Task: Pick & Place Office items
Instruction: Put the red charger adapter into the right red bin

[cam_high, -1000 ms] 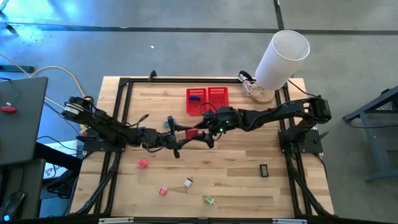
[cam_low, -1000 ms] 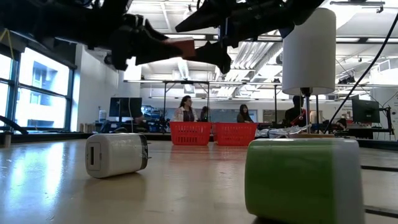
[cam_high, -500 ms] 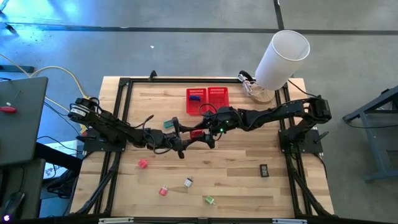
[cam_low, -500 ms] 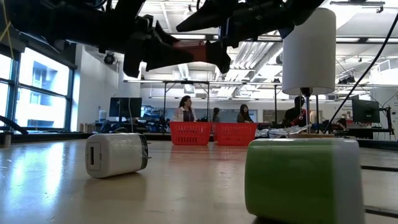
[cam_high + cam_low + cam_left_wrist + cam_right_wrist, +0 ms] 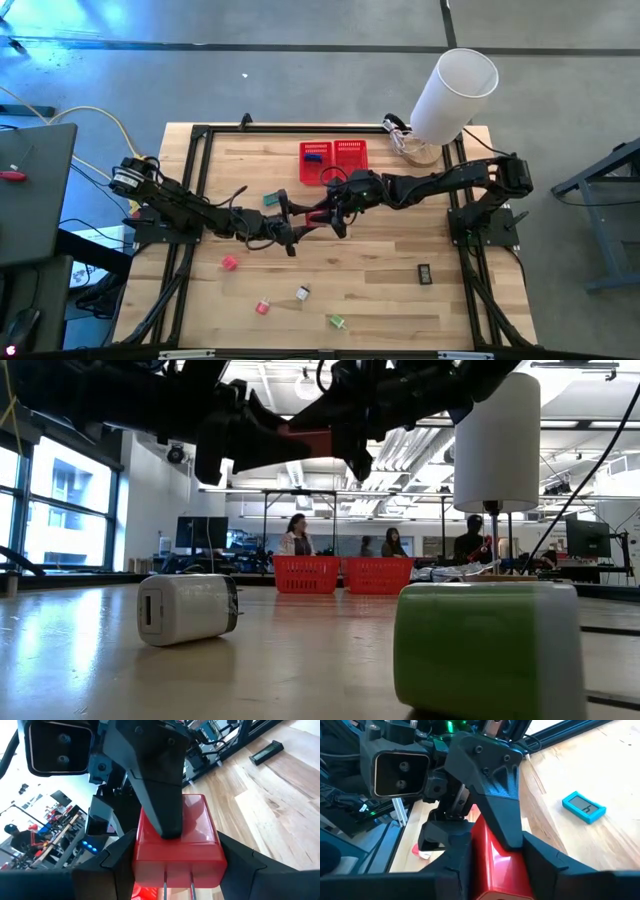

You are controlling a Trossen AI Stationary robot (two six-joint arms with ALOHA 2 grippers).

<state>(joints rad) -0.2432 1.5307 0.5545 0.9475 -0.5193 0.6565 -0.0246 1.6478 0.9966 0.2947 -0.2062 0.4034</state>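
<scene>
A red block with two metal prongs (image 5: 318, 214) hangs in the air over the table's middle, between my two grippers. My left gripper (image 5: 303, 222) comes at it from the table's left and is shut on it. My right gripper (image 5: 334, 212) comes from the right and is shut on it too. The low view shows the block (image 5: 310, 430) high above the table. A teal item (image 5: 271, 199), a pink one (image 5: 229, 263), a red-white one (image 5: 263, 307), a whitish one (image 5: 303, 293), a green one (image 5: 336, 322) and a black rectangle (image 5: 424, 271) lie on the table. My left gripper pinches the red block's two side faces (image 5: 140, 855) between its two fingers, at the end with the prongs. The fingers lie about level and come from the table's left. The block is lifted clear of the table. My right gripper pinches the block's other pair of faces (image 5: 485, 850) between its two fingers, at the end away from the prongs. One of its fingers (image 5: 160, 795) lies flat along the block's upper face. It comes about level from the table's right.
Two red mesh baskets (image 5: 350, 150) stand side by side at the far middle, the left one holding a blue thing. A big white cylinder (image 5: 455, 95) stands at the far right corner. People sit in the room behind the table.
My left gripper has carried the red block toward the table's right, up to my right gripper. The right gripper's fingers, beside the block a second ago, now stand around it. The block has stayed clear of the table.
</scene>
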